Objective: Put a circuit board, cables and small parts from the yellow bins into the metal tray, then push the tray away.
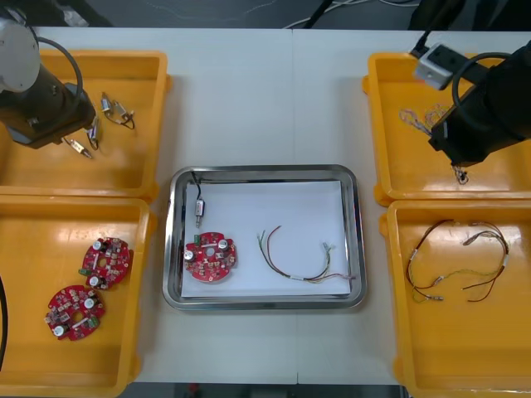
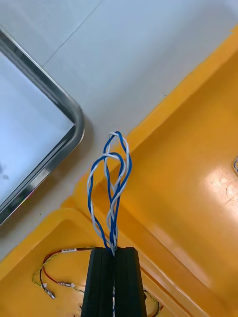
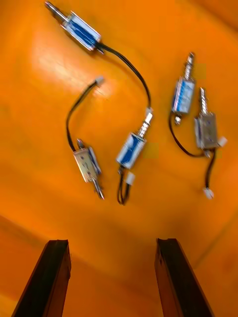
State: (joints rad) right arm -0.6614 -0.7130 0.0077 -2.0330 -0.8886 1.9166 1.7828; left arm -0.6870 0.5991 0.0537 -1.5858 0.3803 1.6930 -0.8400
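Note:
My right gripper [image 2: 114, 251] is shut on a twisted blue and white cable [image 2: 112, 178], whose loops stick out past the fingertips. It hangs over the near edge of the far right yellow bin [image 1: 390, 124], with the cable's end [image 1: 459, 174] dangling below the arm. My left gripper [image 3: 111, 247] stands open above several small metal parts [image 3: 131, 148] with black leads in the far left yellow bin [image 1: 124, 170]; nothing is between its fingers. The metal tray [image 1: 265, 172], white inside, holds a red circuit board [image 1: 209, 257], a small metal part [image 1: 199, 209] and a red and yellow cable [image 1: 303, 264].
The near left bin [image 1: 133, 249] holds two more red circuit boards [image 1: 106, 261]. Red and yellow cables [image 1: 460, 257] lie in the near right bin [image 1: 398, 290]. More blue and white cable [image 1: 413, 120] rests in the far right bin. Bare table lies beyond the tray.

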